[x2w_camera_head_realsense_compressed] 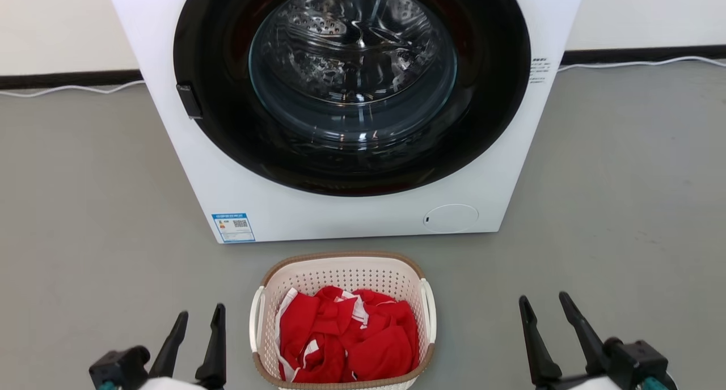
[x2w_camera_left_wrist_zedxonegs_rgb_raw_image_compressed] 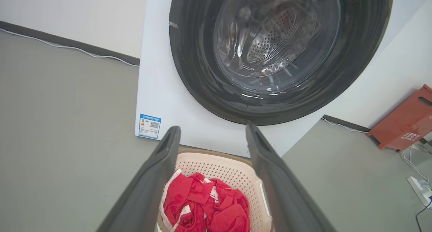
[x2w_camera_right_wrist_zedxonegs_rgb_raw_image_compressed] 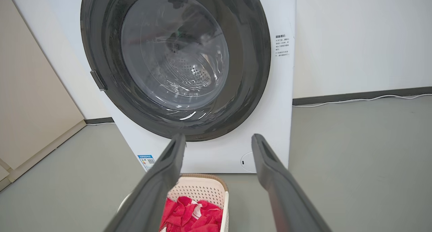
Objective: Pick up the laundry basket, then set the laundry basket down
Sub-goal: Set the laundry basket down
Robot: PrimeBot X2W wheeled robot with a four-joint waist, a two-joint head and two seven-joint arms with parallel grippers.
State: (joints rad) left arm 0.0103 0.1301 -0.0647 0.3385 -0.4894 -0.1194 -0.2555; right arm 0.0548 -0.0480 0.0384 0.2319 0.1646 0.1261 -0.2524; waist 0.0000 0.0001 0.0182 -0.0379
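One laundry basket (x2w_camera_head_realsense_compressed: 346, 274), one washing machine (x2w_camera_head_realsense_compressed: 317, 214); two grippers, left gripper (x2w_camera_head_realsense_compressed: 201, 310), right gripper (x2w_camera_head_realsense_compressed: 543, 297), both spread apart.

Blue label (x2w_camera_head_realsense_compressed: 233, 227) on washing machine (x2w_camera_head_realsense_compressed: 340, 215), unreadable

The laundry basket (x2w_camera_head_realsense_compressed: 347, 275) stands on the floor (x2w_camera_head_realsense_compressed: 79, 220) between the left end effector (x2w_camera_head_realsense_compressed: 199, 310) and the right end effector (x2w_camera_head_realsense_compressed: 543, 297), nearer the left one, touching neither. Clothes (x2w_camera_head_realsense_compressed: 346, 339) lie in it. Ahead of both end effectors, just behind the basket, stands the washing machine (x2w_camera_head_realsense_compressed: 351, 220). Farther back, a cable (x2w_camera_head_realsense_compressed: 62, 88) lies on the floor along the wall (x2w_camera_head_realsense_compressed: 57, 27).
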